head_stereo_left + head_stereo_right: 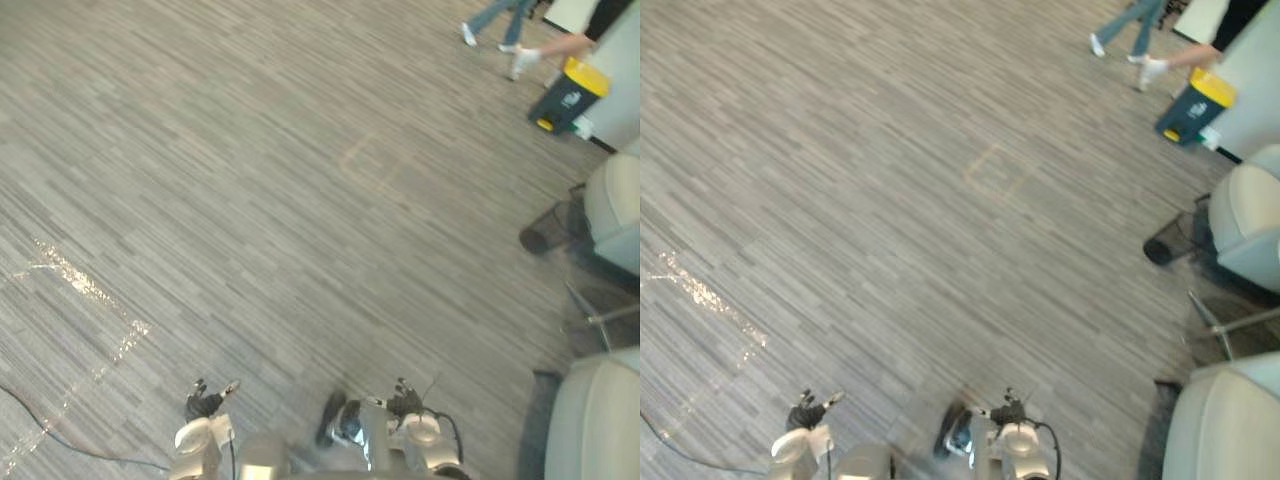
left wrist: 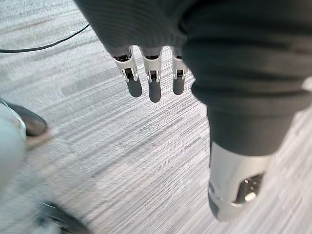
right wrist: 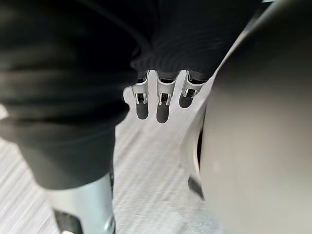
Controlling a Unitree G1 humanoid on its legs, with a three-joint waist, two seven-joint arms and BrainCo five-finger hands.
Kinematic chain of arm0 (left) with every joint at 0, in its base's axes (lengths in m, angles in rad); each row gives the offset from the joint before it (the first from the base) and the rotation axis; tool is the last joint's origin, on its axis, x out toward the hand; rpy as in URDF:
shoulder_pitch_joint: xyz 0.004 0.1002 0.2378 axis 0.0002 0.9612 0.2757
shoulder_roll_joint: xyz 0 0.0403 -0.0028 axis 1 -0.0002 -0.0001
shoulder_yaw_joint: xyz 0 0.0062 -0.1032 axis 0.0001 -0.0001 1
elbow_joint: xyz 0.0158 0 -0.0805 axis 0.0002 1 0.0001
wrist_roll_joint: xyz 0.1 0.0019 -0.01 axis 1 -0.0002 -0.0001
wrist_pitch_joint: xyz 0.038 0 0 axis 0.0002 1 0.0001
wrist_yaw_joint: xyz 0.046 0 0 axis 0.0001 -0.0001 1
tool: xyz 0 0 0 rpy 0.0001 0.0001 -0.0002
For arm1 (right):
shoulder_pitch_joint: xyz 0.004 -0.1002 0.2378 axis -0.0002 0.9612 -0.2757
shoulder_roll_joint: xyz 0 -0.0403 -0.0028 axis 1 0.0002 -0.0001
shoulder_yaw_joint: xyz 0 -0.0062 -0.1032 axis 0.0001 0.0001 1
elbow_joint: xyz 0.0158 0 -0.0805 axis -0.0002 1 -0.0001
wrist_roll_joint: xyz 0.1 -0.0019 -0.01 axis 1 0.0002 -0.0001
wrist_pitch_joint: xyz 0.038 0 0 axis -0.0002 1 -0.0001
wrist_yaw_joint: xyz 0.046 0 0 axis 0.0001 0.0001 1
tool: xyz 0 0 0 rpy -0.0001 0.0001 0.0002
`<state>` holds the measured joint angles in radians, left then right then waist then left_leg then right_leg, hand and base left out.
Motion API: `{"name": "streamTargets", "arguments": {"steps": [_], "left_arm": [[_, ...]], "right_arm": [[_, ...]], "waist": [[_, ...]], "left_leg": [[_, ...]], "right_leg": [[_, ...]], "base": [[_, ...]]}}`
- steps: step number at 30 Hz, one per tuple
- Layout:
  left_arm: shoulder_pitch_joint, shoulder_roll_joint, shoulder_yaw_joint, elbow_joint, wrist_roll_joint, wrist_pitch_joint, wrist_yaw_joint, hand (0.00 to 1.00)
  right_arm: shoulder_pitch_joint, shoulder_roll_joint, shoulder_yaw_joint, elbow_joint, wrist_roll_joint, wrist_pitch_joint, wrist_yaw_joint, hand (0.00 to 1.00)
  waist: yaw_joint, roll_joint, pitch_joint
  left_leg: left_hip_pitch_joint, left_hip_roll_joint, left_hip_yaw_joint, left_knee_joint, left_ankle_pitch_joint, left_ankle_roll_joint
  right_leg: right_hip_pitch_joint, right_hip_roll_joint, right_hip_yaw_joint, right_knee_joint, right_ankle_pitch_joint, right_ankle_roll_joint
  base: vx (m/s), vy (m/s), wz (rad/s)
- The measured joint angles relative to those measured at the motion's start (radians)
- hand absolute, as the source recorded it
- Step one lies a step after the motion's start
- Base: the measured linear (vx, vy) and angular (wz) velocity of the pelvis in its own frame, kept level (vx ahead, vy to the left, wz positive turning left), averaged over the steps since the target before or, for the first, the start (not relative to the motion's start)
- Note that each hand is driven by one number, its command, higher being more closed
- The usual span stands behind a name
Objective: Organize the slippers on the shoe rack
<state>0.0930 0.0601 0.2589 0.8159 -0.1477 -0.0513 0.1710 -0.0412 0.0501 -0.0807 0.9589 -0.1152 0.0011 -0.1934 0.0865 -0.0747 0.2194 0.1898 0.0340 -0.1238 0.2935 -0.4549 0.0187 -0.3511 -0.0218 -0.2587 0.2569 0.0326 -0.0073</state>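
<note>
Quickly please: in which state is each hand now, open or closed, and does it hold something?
Left hand: open, holding nothing.
Right hand: open, holding nothing.

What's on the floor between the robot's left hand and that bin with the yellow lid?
Only grey carpet with a faint square outline on it lies between the left hand and the yellow-lidded bin, as the left eye view shows.

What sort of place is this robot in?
Likely an office or lab: grey striped carpet, pale chairs on the right, a dark bin with a yellow lid, people walking beyond.
</note>
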Motion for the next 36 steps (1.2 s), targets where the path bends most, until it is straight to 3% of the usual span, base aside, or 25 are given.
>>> {"name": "streamTargets", "arguments": {"steps": [1, 2, 3, 4, 5, 6, 8, 10, 11, 13, 14, 15, 16, 17, 18, 19, 20, 23, 25, 27, 30, 32, 33, 35, 36], "left_arm": [[0.001, -0.010, 0.000, 0.006, 0.005, 0.000, 0.000, 0.00], [0.000, -0.037, 0.014, 0.001, 0.010, 0.000, 0.000, 0.00], [0.003, -0.045, 0.032, 0.001, 0.010, 0.002, 0.000, 0.00], [0.018, -0.072, 0.060, 0.000, 0.011, 0.008, 0.000, 0.00], [0.022, -0.075, 0.059, -0.001, 0.012, 0.014, 0.000, 0.00], [0.014, -0.075, 0.056, -0.003, 0.013, 0.016, -0.002, 0.00], [0.010, -0.071, 0.056, -0.042, 0.015, 0.015, -0.002, 0.00], [0.004, -0.058, 0.057, -0.066, 0.016, 0.012, -0.002, 0.00], [0.001, -0.053, 0.057, -0.074, 0.016, 0.011, -0.002, 0.00], [0.002, -0.053, 0.060, -0.078, 0.015, 0.009, -0.001, 0.00], [0.013, -0.050, 0.062, -0.078, 0.015, 0.009, -0.001, 0.00], [0.020, -0.054, 0.061, -0.078, 0.015, 0.009, 0.000, 0.00], [0.016, -0.047, 0.060, -0.081, 0.014, 0.009, 0.001, 0.00], [0.027, -0.045, 0.059, -0.078, 0.013, 0.008, 0.001, 0.00], [0.033, -0.044, 0.058, -0.074, 0.013, 0.009, 0.001, 0.00], [0.041, -0.039, 0.041, -0.046, 0.017, 0.012, 0.000, 0.00], [0.039, -0.024, 0.022, -0.037, 0.021, 0.015, 0.000, 0.00], [0.021, -0.022, -0.002, -0.037, 0.031, 0.015, 0.000, 0.00], [0.004, -0.029, -0.004, -0.036, 0.031, 0.015, 0.000, 0.00], [-0.021, -0.030, -0.006, -0.010, 0.033, 0.015, -0.001, 0.00], [-0.026, -0.026, -0.012, 0.029, 0.058, 0.017, -0.004, 0.00], [-0.017, -0.017, -0.014, 0.041, 0.068, 0.017, -0.005, 0.00], [0.008, -0.003, -0.021, 0.043, 0.070, 0.017, -0.009, 0.00], [0.014, -0.007, -0.009, 0.042, 0.089, 0.017, -0.009, 0.00], [0.031, -0.016, 0.014, 0.043, 0.108, 0.019, -0.008, 0.00]], "right_arm": [[-0.001, 0.004, -0.027, 0.010, 0.000, 0.004, 0.000, 0.00], [0.001, 0.006, -0.034, 0.007, 0.001, 0.005, -0.001, 0.00], [0.003, 0.006, -0.031, -0.001, 0.001, 0.006, 0.000, 0.00], [0.009, 0.016, -0.017, -0.001, 0.003, 0.010, -0.001, 0.00], [0.008, 0.021, 0.006, 0.000, 0.009, 0.017, -0.001, 0.00], [0.008, 0.022, 0.011, 0.001, 0.009, 0.021, 0.000, 0.00], [0.002, 0.022, 0.005, 0.001, 0.025, 0.021, -0.005, 0.00], [-0.013, 0.021, 0.006, 0.000, 0.046, 0.019, -0.017, 0.00], [-0.030, 0.019, 0.006, 0.002, 0.050, 0.018, -0.021, 0.00], [-0.064, 0.013, 0.001, 0.014, 0.050, 0.016, -0.021, 0.00], [-0.070, 0.016, -0.003, 0.020, 0.050, 0.017, -0.021, 0.00], [-0.070, 0.018, 0.000, 0.021, 0.052, 0.018, -0.022, 0.00], [-0.068, 0.013, 0.003, 0.012, 0.051, 0.017, -0.016, 0.00], [-0.067, 0.015, -0.004, -0.007, 0.049, 0.014, -0.018, 0.00], [-0.066, 0.018, -0.006, -0.008, 0.048, 0.013, -0.018, 0.00], [-0.057, 0.020, -0.025, -0.009, 0.044, 0.012, -0.018, 0.00], [-0.042, 0.019, -0.042, -0.011, 0.037, 0.008, -0.018, 0.00], [0.002, 0.021, -0.043, -0.008, 0.034, 0.009, -0.009, 0.00], [0.007, 0.021, -0.043, -0.008, 0.027, 0.009, -0.005, 0.00], [0.010, 0.021, -0.043, -0.034, 0.022, 0.007, -0.005, 0.00], [-0.004, 0.012, -0.030, -0.015, 0.001, 0.008, 0.000, 0.00], [-0.022, 0.012, -0.025, 0.007, -0.001, 0.011, 0.003, 0.00], [-0.013, 0.011, -0.034, 0.015, -0.002, 0.015, 0.010, 0.00], [-0.002, 0.012, -0.041, 0.019, -0.002, 0.018, 0.014, 0.00], [0.000, 0.012, -0.038, 0.011, -0.002, 0.018, 0.020, 0.00]], "waist": [[-0.006, 0.028, -0.032], [-0.004, 0.059, -0.033], [-0.003, 0.070, -0.030], [0.015, 0.095, -0.031], [0.031, 0.102, -0.024], [0.040, 0.089, -0.015], [0.062, 0.048, -0.006], [0.068, 0.023, 0.001], [0.076, 0.012, 0.006], [0.094, 0.021, 0.026], [0.114, 0.021, 0.031], [0.125, 0.019, 0.031], [0.134, 0.001, 0.033], [0.140, 0.003, 0.033], [0.141, 0.003, 0.033], [0.143, 0.002, 0.033], [0.136, 0.003, 0.034], [0.106, 0.020, 0.044], [0.081, 0.021, 0.045], [0.063, 0.019, 0.045], [0.044, 0.006, 0.041], [0.023, -0.007, 0.034], [0.007, -0.019, 0.012], [0.007, 0.014, -0.021], [0.006, 0.064, -0.030]], "left_leg": [[-0.037, 0.031, -0.035, 0.102, 0.008, -0.019], [-0.124, 0.057, -0.040, 0.320, 0.059, -0.083], [-0.170, 0.064, -0.035, 0.423, 0.106, -0.091], [-0.269, 0.106, 0.004, 0.669, 0.275, -0.086], [-0.346, 0.144, 0.048, 0.834, 0.238, -0.070], [-0.401, 0.151, 0.068, 0.890, 0.200, -0.065], [-0.505, 0.140, 0.106, 0.862, 0.143, -0.041], [-0.592, 0.114, 0.140, 0.705, 0.122, -0.042], [-0.634, 0.082, 0.143, 0.507, 0.137, -0.044], [-0.657, 0.040, 0.107, 0.145, 0.297, -0.080], [-0.647, 0.040, 0.114, 0.112, 0.408, -0.090], [-0.636, 0.037, 0.125, 0.110, 0.454, -0.076], [-0.658, 0.020, 0.151, 0.191, 0.365, -0.034], [-0.657, 0.030, 0.172, 0.287, 0.277, -0.019], [-0.646, 0.033, 0.179, 0.308, 0.258, -0.009], [-0.579, 0.039, 0.214, 0.344, 0.186, 0.011], [-0.499, 0.033, 0.235, 0.341, 0.141, 0.020], [-0.292, 0.024, 0.253, 0.250, 0.088, 0.030], [-0.199, 0.035, 0.255, 0.176, 0.079, 0.030], [-0.126, 0.048, 0.268, 0.120, 0.064, 0.016], [0.017, 0.031, 0.311, 0.003, 0.043, -0.022], [0.063, 0.011, 0.302, -0.019, 0.031, -0.043], [0.120, 0.007, 0.249, -0.020, 0.021, -0.061], [0.100, 0.051, 0.217, 0.057, 0.022, -0.063], [-0.003, 0.127, 0.190, 0.348, 0.091, -0.114]], "right_leg": [[0.008, 0.028, -0.033, 0.027, -0.002, -0.037], [0.054, 0.054, -0.064, 0.017, -0.034, -0.065], [0.079, 0.069, -0.063, 0.009, -0.050, -0.070], [0.148, 0.107, -0.044, -0.021, -0.085, -0.084], [0.218, 0.136, -0.023, -0.038, -0.119, -0.102], [0.270, 0.138, -0.007, -0.048, -0.144, -0.105], [0.361, 0.117, 0.024, -0.102, -0.171, -0.092], [0.430, 0.088, 0.045, -0.153, -0.191, -0.074], [0.474, 0.062, 0.059, -0.183, -0.211, -0.052], [0.532, 0.024, 0.092, -0.197, -0.263, -0.008], [0.551, 0.010, 0.116, -0.196, -0.285, 0.009], [0.561, 0.006, 0.125, -0.195, -0.294, 0.020], [0.562, -0.025, 0.129, -0.170, -0.291, 0.026], [0.559, -0.036, 0.143, -0.098, -0.289, 0.043], [0.559, -0.040, 0.150, -0.064, -0.291, 0.047], [0.508, -0.068, 0.171, 0.165, -0.288, 0.072], [0.405, -0.102, 0.174, 0.462, -0.232, 0.121], [0.242, -0.149, 0.063, 0.823, -0.224, 0.089], [0.149, -0.135, -0.015, 0.800, -0.252, 0.059], [0.067, -0.114, -0.100, 0.627, -0.255, 0.055], [0.039, -0.034, -0.170, 0.031, -0.121, 0.052], [0.024, -0.027, -0.171, -0.039, -0.087, 0.026], [0.034, -0.011, -0.152, -0.034, 0.031, -0.109], [0.036, 0.029, -0.170, -0.006, 0.035, -0.144], [0.094, 0.106, -0.177, -0.024, -0.014, -0.151]], "base": [[0.86, -0.258, 0.85], [0.71, -0.200, 0.67], [0.68, -0.170, 0.01], [0.67, -0.110, -0.44], [0.79, -0.081, -0.51], [0.64, -0.044, -0.35], [0.59, -0.041, -0.21], [0.57, 0.045, -0.18], [0.57, 0.174, -0.24], [0.63, 0.265, -0.44], [0.47, 0.237, -0.51], [0.50, 0.215, -0.41], [0.76, 0.317, -0.38], [0.63, 0.253, -0.34], [0.73, 0.321, -0.59], [0.56, 0.257, -0.53], [0.67, 0.297, -0.46], [0.52, 0.162, -0.14], [0.46, 0.062, 0.01], [0.44, 0.029, -0.15], [0.56, 0.011, -0.21], [0.55, -0.052, 0.23], [0.68, -0.110, 0.34], [0.69, -0.126, 0.11], [0.68, -0.133, -0.38]]}}
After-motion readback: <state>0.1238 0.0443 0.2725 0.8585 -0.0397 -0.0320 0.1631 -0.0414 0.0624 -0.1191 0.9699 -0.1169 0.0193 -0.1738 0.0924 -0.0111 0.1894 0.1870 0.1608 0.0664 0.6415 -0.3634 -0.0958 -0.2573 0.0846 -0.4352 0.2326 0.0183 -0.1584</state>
